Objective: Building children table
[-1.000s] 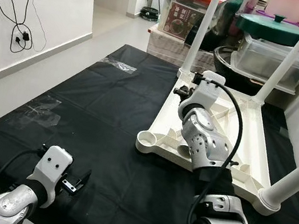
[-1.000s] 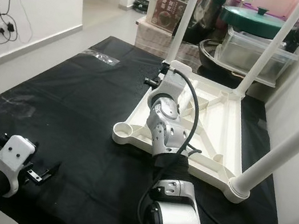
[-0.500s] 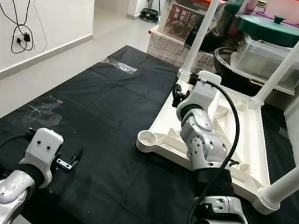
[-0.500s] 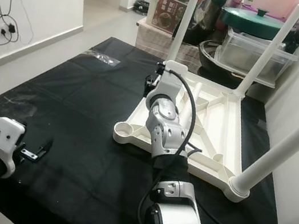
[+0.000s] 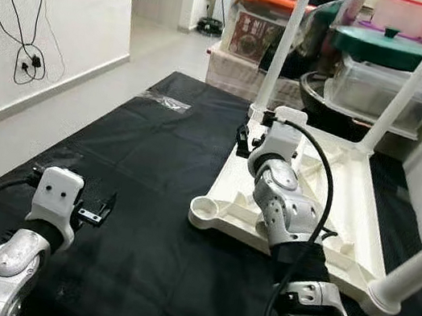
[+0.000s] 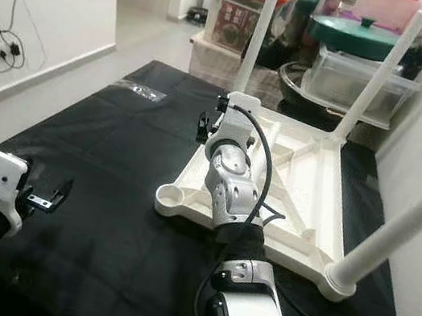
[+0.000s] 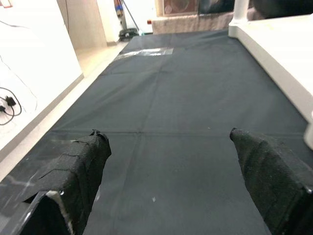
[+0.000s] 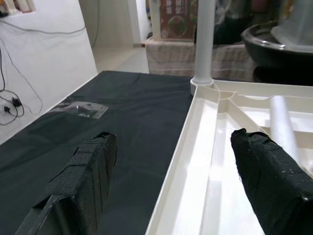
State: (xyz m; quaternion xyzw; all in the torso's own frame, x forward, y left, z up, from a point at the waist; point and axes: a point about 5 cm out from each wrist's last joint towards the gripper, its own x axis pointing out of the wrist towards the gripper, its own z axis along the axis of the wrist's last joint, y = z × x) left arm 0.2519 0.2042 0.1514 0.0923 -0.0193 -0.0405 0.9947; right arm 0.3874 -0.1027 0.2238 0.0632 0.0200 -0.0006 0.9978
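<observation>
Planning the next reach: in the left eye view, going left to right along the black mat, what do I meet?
Left gripper → empty leg socket at the table's near corner → right arm over the upturned white table → near right table leg.

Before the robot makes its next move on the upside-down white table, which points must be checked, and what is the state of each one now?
1. White plastic table top lies upside down on the black cloth: ok.
2. Three white legs, such as the far-left one, stand in their corners: ok.
3. Near-left round corner socket has a leg: not ok, it is empty.
4. Right gripper open, its fingers either side of the table's left rim: ok.
5. Left gripper open above bare cloth, holding nothing: ok.
6. Fourth leg within reach: cannot tell.
</observation>
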